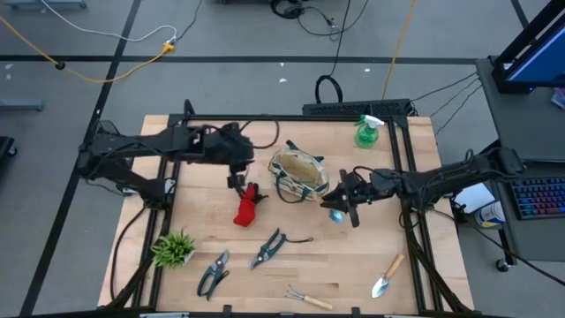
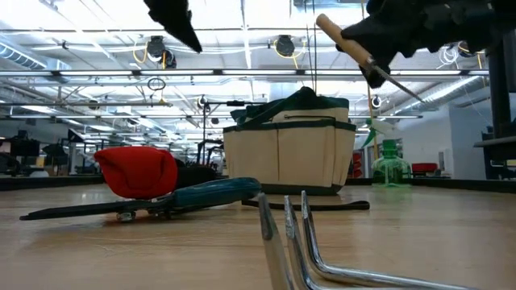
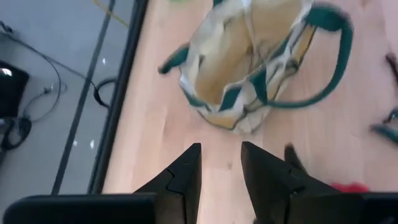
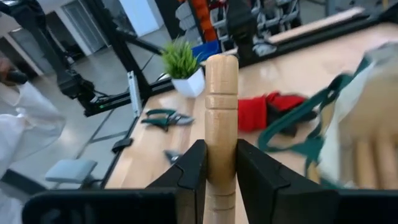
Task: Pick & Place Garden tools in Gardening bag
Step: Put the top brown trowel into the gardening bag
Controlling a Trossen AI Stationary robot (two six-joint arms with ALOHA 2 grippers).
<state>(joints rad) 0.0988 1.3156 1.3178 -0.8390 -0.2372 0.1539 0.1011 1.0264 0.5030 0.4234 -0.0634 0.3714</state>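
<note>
The cream gardening bag (image 1: 298, 174) with green trim stands open at the table's middle; it also shows in the low view (image 2: 289, 153) and the left wrist view (image 3: 249, 56). My right gripper (image 1: 342, 207) hovers right of the bag, shut on a wooden-handled tool (image 2: 348, 46). My left gripper (image 1: 237, 180) is open and empty above the table, left of the bag and just over the red glove (image 1: 248, 205). On the table lie two pairs of shears (image 1: 213, 272) (image 1: 269, 247), a hand rake (image 1: 309, 299) and a trowel (image 1: 387, 276). The green spray bottle (image 1: 368, 131) stands at the far right. My right gripper pinches the tool's wooden handle (image 4: 221, 155) between its two fingers, which lie along it. The handle's free end (image 4: 222, 65) reaches past the fingertips toward the table's left. The tool is lifted clear and tilted, handle end up (image 2: 324, 22), metal end lower (image 2: 401, 85).
A spiky green plant tuft (image 1: 174, 249) in a white pot stands at the near left. A dark frame rail (image 1: 291, 116) runs along the far edge. Bare wood lies between the bag and the near tools. A person in white shows beyond the table in the right wrist view (image 4: 25, 124).
</note>
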